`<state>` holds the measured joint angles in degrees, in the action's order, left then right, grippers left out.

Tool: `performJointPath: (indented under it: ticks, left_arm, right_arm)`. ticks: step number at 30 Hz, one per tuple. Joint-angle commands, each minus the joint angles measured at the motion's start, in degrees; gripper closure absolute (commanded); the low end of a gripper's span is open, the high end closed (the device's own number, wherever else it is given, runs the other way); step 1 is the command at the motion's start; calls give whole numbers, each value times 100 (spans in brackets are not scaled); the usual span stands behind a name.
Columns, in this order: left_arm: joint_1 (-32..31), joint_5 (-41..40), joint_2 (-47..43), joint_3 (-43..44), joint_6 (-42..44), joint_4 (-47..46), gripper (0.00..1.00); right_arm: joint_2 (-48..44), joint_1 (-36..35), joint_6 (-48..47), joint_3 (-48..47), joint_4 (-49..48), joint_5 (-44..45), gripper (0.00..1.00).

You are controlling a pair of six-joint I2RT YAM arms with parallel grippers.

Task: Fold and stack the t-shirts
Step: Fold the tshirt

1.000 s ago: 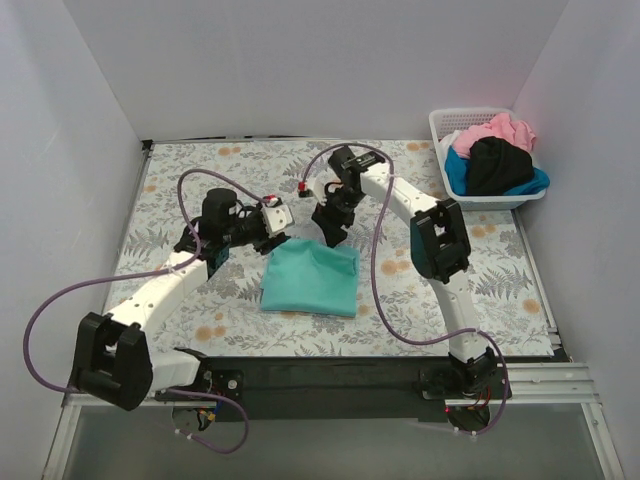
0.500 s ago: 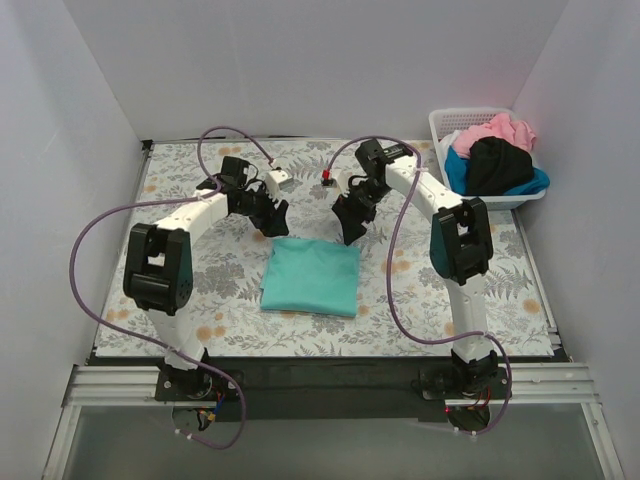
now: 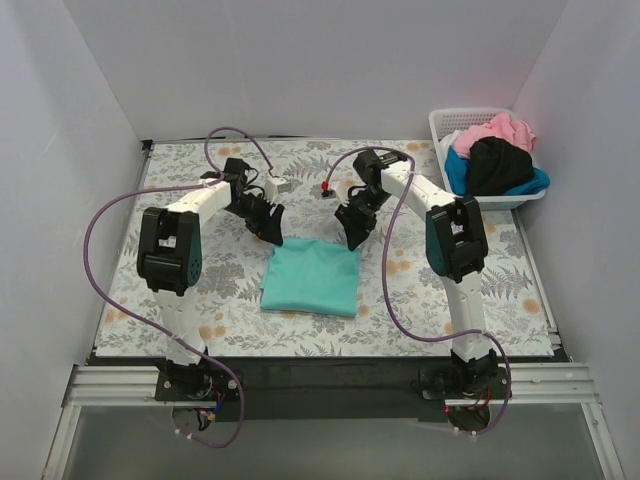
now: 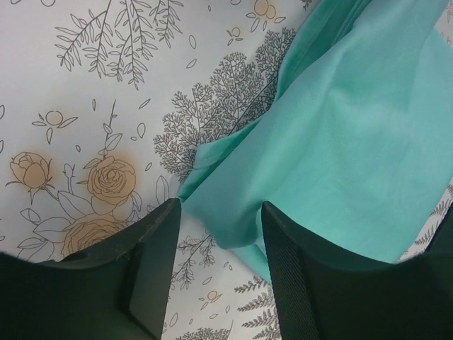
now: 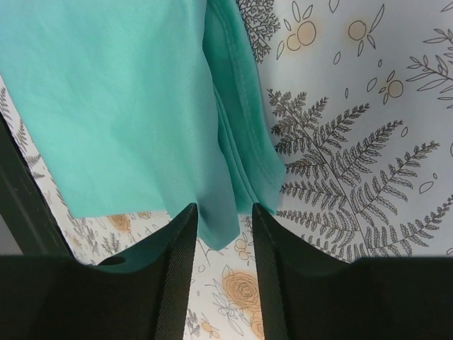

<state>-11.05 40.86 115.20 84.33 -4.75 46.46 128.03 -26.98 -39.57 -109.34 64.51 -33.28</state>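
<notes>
Item log, near to far.

1. Arm bases: bolted at near table edge, L and R. Purple cables loop off both arms.
2. Floral table cloth (image 3: 200, 290): grey leaf print w/ orange flowers, covers the table.
3. Teal-green t-shirt (image 3: 312, 280): folded to a rough rectangle, lying flat on the cloth at table centre, between the two arms. Layered edges show along its right side in right wrist view.
4. Left gripper (image 3: 270, 232): at shirt's far-left corner, pointing down. Jaws apart, moderately wide; black fingers (image 4: 152, 269) straddle the corner, cloth in the gap, not pinched.
5. Right gripper (image 3: 355, 235): at shirt's far-right corner, pointing down. Jaws apart, narrower gap; fingers (image 5: 173, 276) either side of the corner tip, no clamp seen.
6. White lattice basket (image 3: 437, 125): far-right table corner, well apart from the teal shirt. Holds a crumpled pink t-shirt (image 3: 500, 130) on top at back, black t-shirt (image 3: 497, 165) in front, blue t-shirt (image 3: 455, 175) underneath.
</notes>
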Motion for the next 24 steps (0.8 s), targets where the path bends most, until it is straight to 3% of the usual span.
performJointPath:
  ticks: [1, 3, 5, 6, 8, 18, 24]
  left_arm:
    - [103, 212, 55, 250, 98, 312, 53]
    - [147, 229, 152, 337, 97, 373, 59]
    - [173, 299, 283, 504, 106, 486, 77]
    - [199, 334, 301, 557, 89, 496, 85]
    - [243, 361, 302, 628, -33, 374, 98]
    - [402, 151, 688, 751, -298, -312, 100]
    - [516, -148, 1215, 892, -553, -699, 100]
  right_arm:
    - [-32, 9, -130, 71, 193, 14, 60]
    - [-15, 9, -191, 18, 228, 93, 62]
    - [3, 0, -235, -43, 272, 155, 69]
    - [3, 9, -253, -122, 281, 224, 85]
    - [20, 9, -270, -228, 281, 330, 99]
    - [748, 70, -148, -1115, 211, 866, 99]
    - [1206, 149, 204, -1291, -561, 1524, 99]
